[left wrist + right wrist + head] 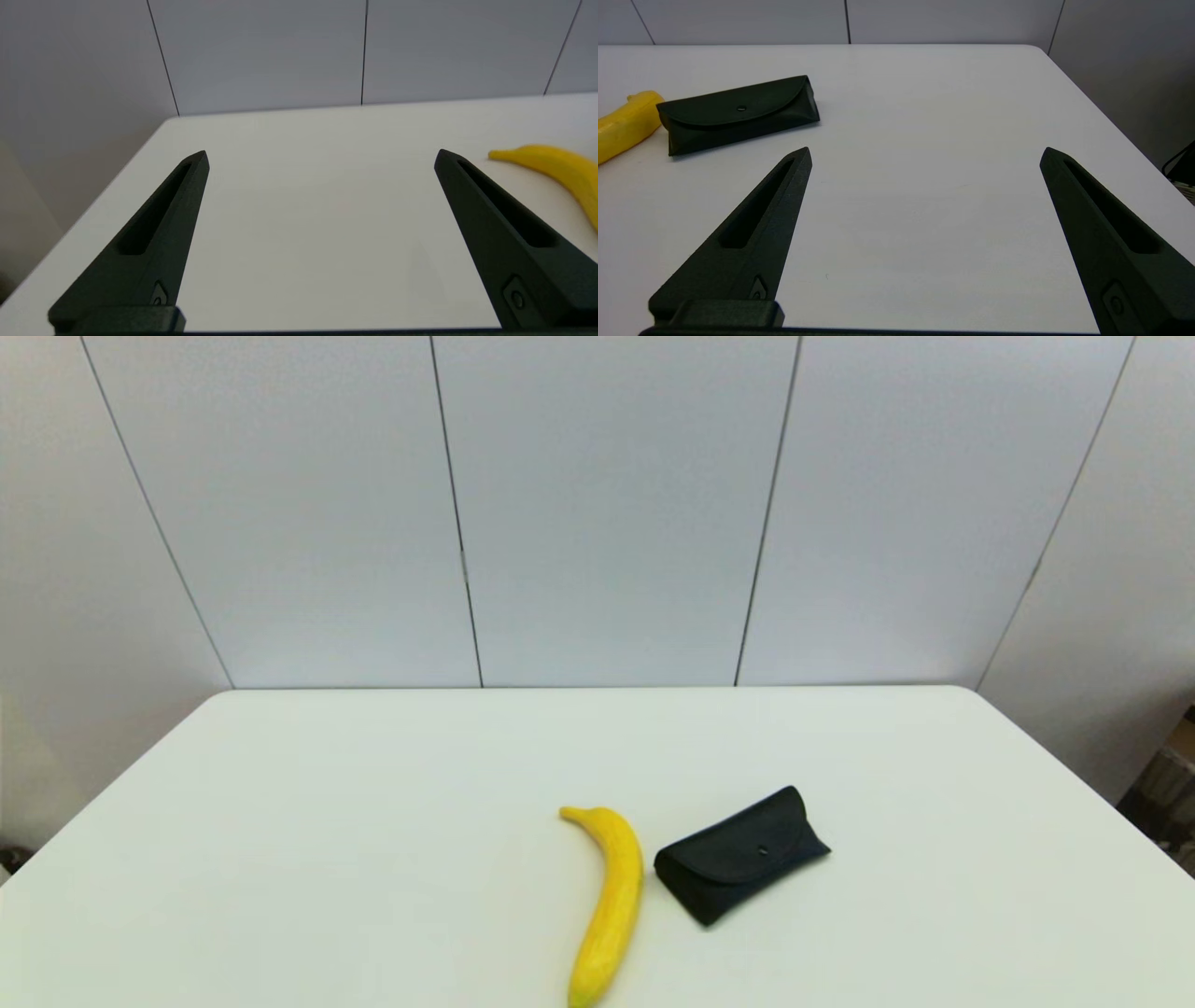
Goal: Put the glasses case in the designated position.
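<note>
Lying beside banana [609, 905] — glasses case [740, 855] | left tool [320, 156] wide, sees banana only | right tool [924, 151] wide, sees both

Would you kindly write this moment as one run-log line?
glasses case: untouched on table, beside banana | right gripper: open, empty, short of case | left gripper: open, moving
</note>
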